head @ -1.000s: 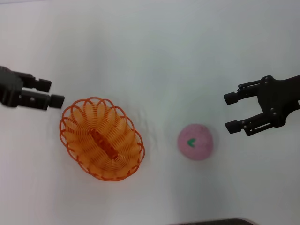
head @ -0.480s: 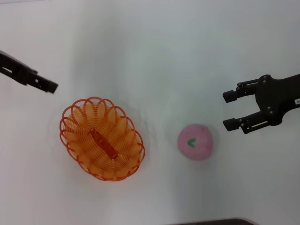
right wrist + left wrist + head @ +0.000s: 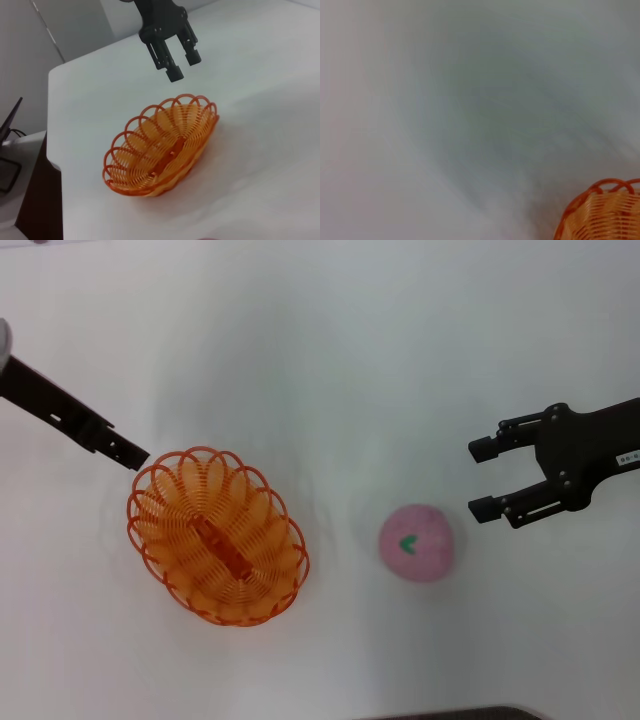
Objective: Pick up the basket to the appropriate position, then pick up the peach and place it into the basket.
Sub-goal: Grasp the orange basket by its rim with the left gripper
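The oval orange wire basket (image 3: 218, 537) lies on the white table (image 3: 320, 340), left of centre. The pink-mauve peach (image 3: 418, 542) with a green leaf mark sits to its right, apart from it. My left gripper (image 3: 130, 454) is at the basket's far-left rim, seen edge-on in the head view. In the right wrist view it (image 3: 184, 67) hangs open just above the rim of the basket (image 3: 162, 147). The left wrist view shows only a piece of the basket rim (image 3: 602, 210). My right gripper (image 3: 480, 480) is open and empty, just right of the peach and a little beyond it.
The table's near edge shows as a dark strip (image 3: 450, 712) at the bottom of the head view. In the right wrist view the table ends beyond the basket, with a dark object (image 3: 7, 165) past that edge.
My left gripper has turned edge-on and come down toward the basket's far-left rim. My right gripper has shifted slightly left toward the peach. Basket and peach have not moved.
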`<act>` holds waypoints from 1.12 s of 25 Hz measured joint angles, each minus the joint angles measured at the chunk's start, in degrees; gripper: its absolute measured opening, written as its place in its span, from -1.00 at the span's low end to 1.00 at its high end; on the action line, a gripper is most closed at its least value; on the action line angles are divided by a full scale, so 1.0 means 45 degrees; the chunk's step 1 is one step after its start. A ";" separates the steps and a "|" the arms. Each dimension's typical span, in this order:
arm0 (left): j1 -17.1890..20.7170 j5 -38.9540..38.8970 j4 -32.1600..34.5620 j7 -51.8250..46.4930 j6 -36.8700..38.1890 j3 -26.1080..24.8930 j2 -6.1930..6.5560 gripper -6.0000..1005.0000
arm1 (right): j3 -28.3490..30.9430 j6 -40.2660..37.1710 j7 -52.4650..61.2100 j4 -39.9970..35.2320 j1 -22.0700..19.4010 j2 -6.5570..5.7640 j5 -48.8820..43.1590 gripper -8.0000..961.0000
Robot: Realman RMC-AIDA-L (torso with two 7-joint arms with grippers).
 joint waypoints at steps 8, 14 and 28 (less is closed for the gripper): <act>-0.0157 0.0012 -0.1429 0.0131 -0.1129 0.0325 -0.0208 0.39 | -0.0094 0.0191 -0.0140 0.0066 0.0041 0.0048 0.0001 0.78; -0.0214 0.0020 -0.2360 0.0154 -0.1848 0.0539 -0.0245 0.38 | -0.0113 0.0219 -0.0304 0.0072 0.0019 0.0082 0.0000 0.78; -0.0279 -0.0047 -0.2901 0.0031 -0.2273 0.0793 -0.0354 0.35 | -0.0226 0.0570 -0.0498 0.0396 -0.0023 0.0099 -0.0016 0.78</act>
